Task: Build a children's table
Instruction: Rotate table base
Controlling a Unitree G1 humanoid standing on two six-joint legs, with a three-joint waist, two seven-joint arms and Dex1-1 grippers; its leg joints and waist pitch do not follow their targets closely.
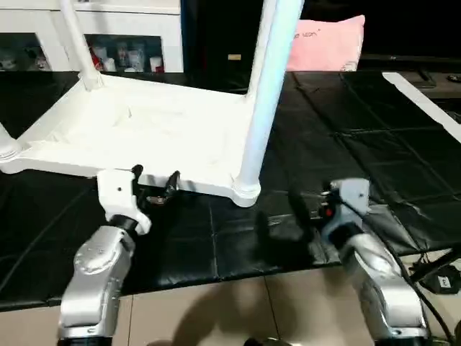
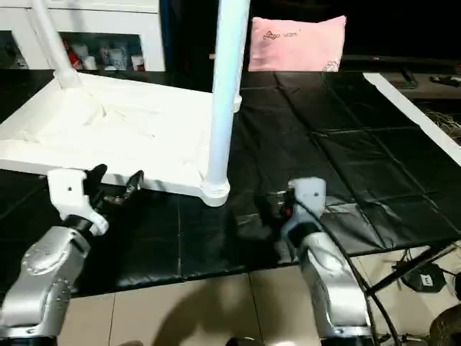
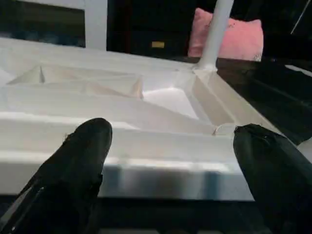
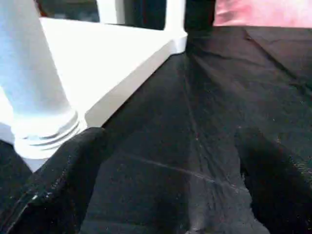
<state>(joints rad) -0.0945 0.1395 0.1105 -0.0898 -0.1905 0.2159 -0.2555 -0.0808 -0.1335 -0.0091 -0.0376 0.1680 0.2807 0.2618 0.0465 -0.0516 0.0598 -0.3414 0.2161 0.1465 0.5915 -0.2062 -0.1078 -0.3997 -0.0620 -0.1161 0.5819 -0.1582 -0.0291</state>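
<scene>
The children's table [image 1: 158, 130] lies upside down on the black mat, ribbed underside facing up. A white tube leg [image 1: 263, 94] stands in its near right corner socket. Another leg [image 1: 79, 43] rises at the far left corner, and a third corner socket [image 1: 6, 148] sits at the picture's left edge. My left gripper [image 1: 155, 176] is open, its black fingers [image 3: 78, 161] just in front of the table's near rim [image 3: 146, 170], holding nothing. My right gripper [image 1: 284, 216] is open and empty, low over the mat to the right of the near right leg [image 4: 39, 97].
The black mat [image 1: 346, 144] spreads far to the right of the table. A pink pillow [image 1: 328, 43] stands at the back, and a white cabinet [image 1: 108, 36] with glass doors at the back left. A white strip [image 1: 425, 101] borders the mat's right side. Cables [image 1: 439, 274] lie on the floor.
</scene>
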